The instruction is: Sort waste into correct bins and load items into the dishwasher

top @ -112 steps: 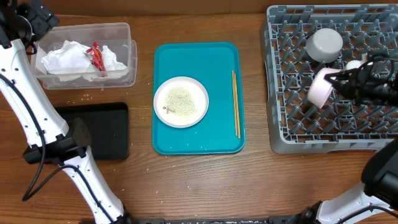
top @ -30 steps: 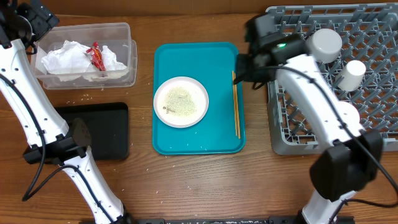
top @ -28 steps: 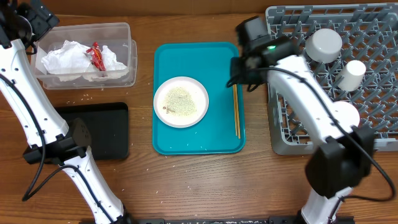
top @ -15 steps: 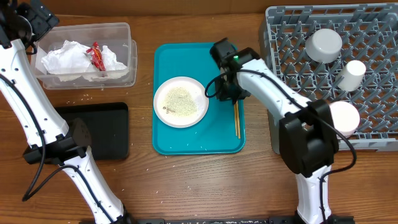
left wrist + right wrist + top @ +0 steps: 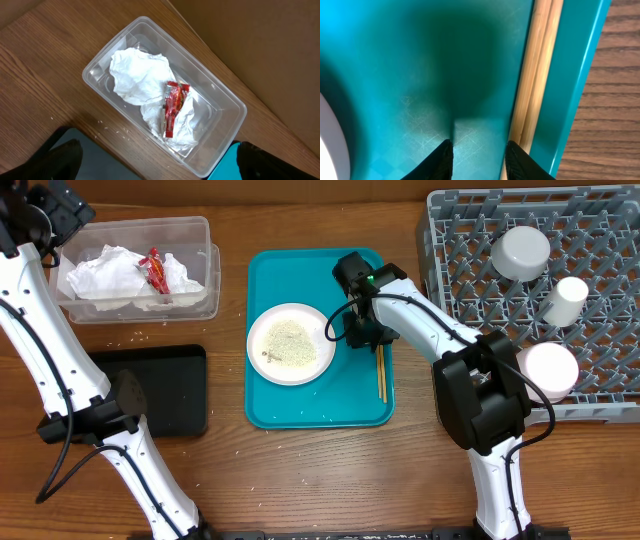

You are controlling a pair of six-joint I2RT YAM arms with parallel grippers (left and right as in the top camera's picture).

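My right gripper (image 5: pixel 360 332) is low over the teal tray (image 5: pixel 320 405), between the small white dish (image 5: pixel 291 343) of rice and the wooden chopsticks (image 5: pixel 380 370). In the right wrist view its jaws (image 5: pixel 480 152) stand a little apart over bare teal, the right finger beside the chopsticks (image 5: pixel 536 75). My left gripper (image 5: pixel 160 150) hangs wide open above the clear tub (image 5: pixel 220 95), which holds white napkins (image 5: pixel 135 75) and a red wrapper (image 5: pixel 172 107). The grey dish rack (image 5: pixel 460 380) carries a grey bowl (image 5: pixel 523 252), a white cup (image 5: pixel 570 295) and a round white plate (image 5: pixel 548 370).
A black tray (image 5: pixel 165 385) lies below the tub at the left. Loose rice grains (image 5: pixel 130 336) dot the wood between them. The left arm (image 5: pixel 40 350) runs down the left side of the table.
The right gripper left the white plate in the rack, then swept left from the rack's edge and came down over the teal tray between dish and chopsticks. The left arm has stayed still.
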